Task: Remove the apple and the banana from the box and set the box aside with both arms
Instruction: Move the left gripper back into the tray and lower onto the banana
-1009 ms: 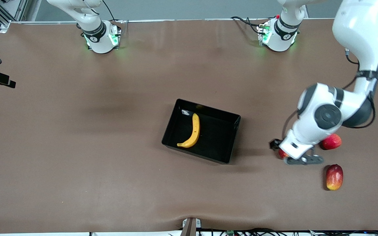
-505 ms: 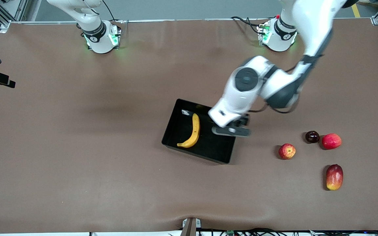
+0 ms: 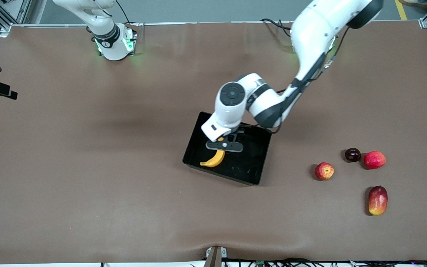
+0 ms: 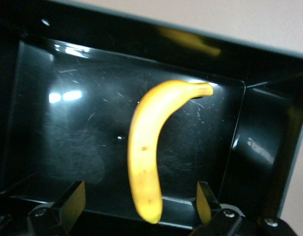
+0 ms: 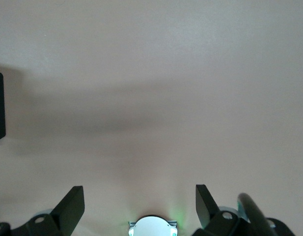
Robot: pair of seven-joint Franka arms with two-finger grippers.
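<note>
Now the apple (image 3: 324, 171) lies on the table (image 3: 87, 167), well clear of the box (image 3: 261, 174) toward the left arm's end, so the first fruit counts as out; the banana (image 3: 214, 159) is the one thing remaining inside, lying flat on the box floor. Over it hangs the left gripper (image 3: 224, 145), its fingers (image 4: 68, 204) spread wide and holding nothing — in the left wrist view the banana (image 4: 146, 157) runs lengthwise between the two fingertips, with the box wall (image 4: 269, 162) close to one of them. The step in hand, by this reading, is the reach for the banana. The next move calls for a descent until the fingers straddle the fruit's middle, then a close across its narrow width; because the banana curves and the wall stands near, the approach should stay centred so that neither finger strikes the glossy side. Near the apple lie three bystanders: a dark round fruit (image 3: 353, 154), a plain red fruit (image 3: 374, 160) just beside it, and an elongated red-yellow fruit (image 3: 378, 200) nearer the front camera. The right gripper (image 5: 140, 209) waits — its fingers are likewise wide apart and empty, over bare table near its own base (image 3: 114, 44). Moving the box aside with both arms is not yet begun.
</note>
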